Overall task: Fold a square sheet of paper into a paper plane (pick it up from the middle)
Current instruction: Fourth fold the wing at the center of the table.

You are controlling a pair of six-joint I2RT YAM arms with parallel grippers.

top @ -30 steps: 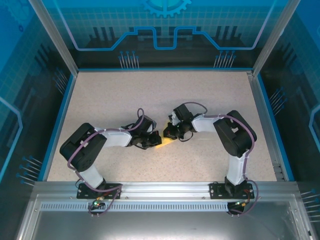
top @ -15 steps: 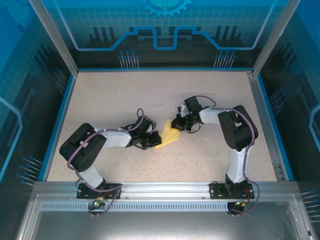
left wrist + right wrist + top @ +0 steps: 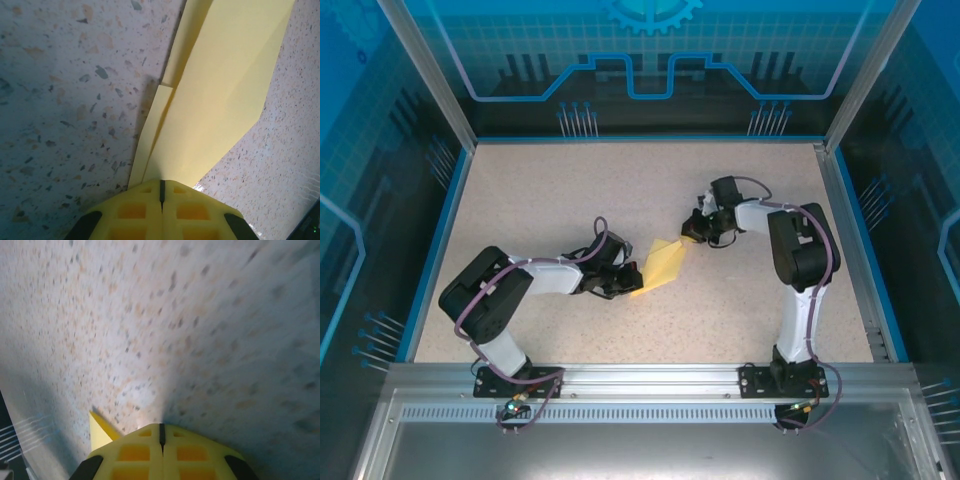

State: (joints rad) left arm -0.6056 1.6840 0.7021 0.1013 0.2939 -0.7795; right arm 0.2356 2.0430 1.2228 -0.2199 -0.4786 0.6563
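Note:
The pale-yellow sheet of paper (image 3: pixel 663 265) lies mid-table, folded into a long, kite-like shape with layered edges. My left gripper (image 3: pixel 628 283) is shut on its lower left end. In the left wrist view the folded paper (image 3: pixel 220 90) runs straight out from the closed tips of that gripper (image 3: pixel 161 184). My right gripper (image 3: pixel 692 233) is shut and sits low over the table at the paper's upper right corner. In the blurred right wrist view a small paper corner (image 3: pixel 98 432) pokes out beside the left finger of that gripper (image 3: pixel 161 427), not between the jaws.
The speckled table (image 3: pixel 570 190) has a blue rim (image 3: pixel 448 230) on its left and a metal rail (image 3: pixel 850 240) on its right. Metal posts rise at the back corners. Both arm bases are bolted to the front rail (image 3: pixel 640 380).
My right gripper has slid right and back, away from the left gripper, and the paper now lies stretched out between them with much more of it showing. The left arm has stayed put.

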